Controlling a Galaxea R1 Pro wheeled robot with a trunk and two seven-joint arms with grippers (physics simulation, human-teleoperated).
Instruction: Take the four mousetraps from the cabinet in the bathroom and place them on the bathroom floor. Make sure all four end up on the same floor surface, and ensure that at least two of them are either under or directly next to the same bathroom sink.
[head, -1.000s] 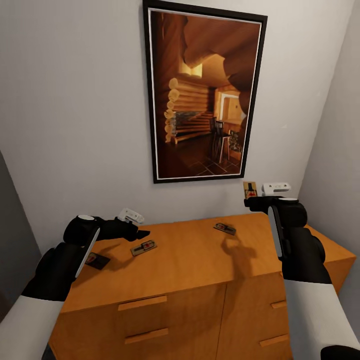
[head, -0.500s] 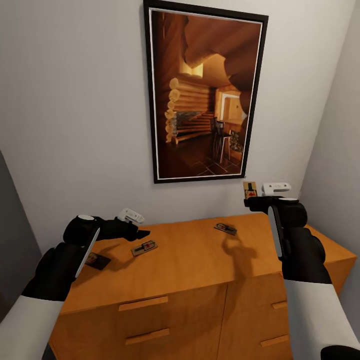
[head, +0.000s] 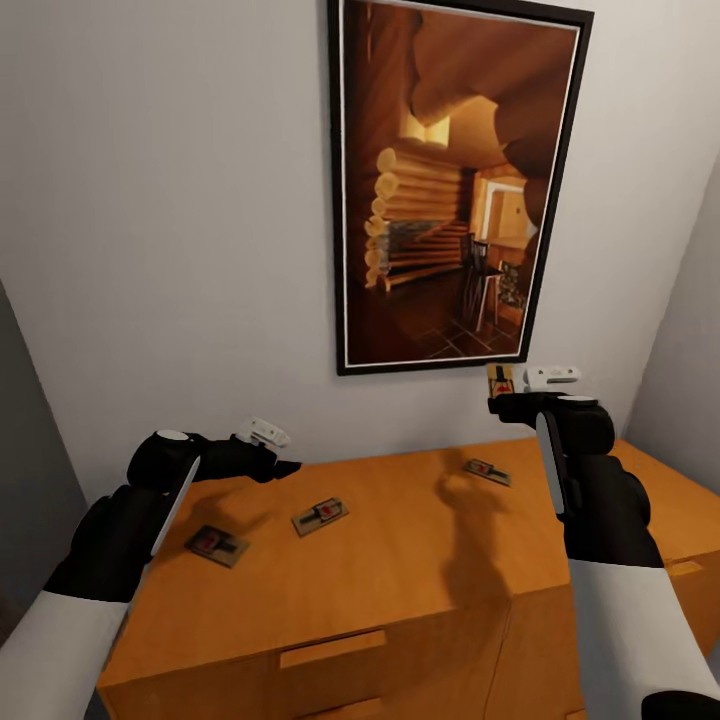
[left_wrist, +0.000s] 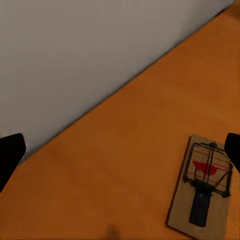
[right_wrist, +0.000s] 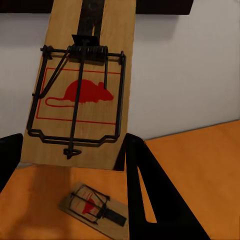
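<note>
Four mousetraps are visible: three lie flat on the top of the cabinet (head: 400, 570) — one at the left (head: 216, 545), one just right of it (head: 320, 516), one far right near the wall (head: 487, 471) — all well apart. The fourth mousetrap (head: 500, 380) is clamped upright in the right gripper (head: 505, 398), raised above the cabinet's right end beneath the framed picture (head: 455, 185). The left gripper (head: 275, 460) hovers with jaws spread wide over bare top near the wall, holding nothing
</note>
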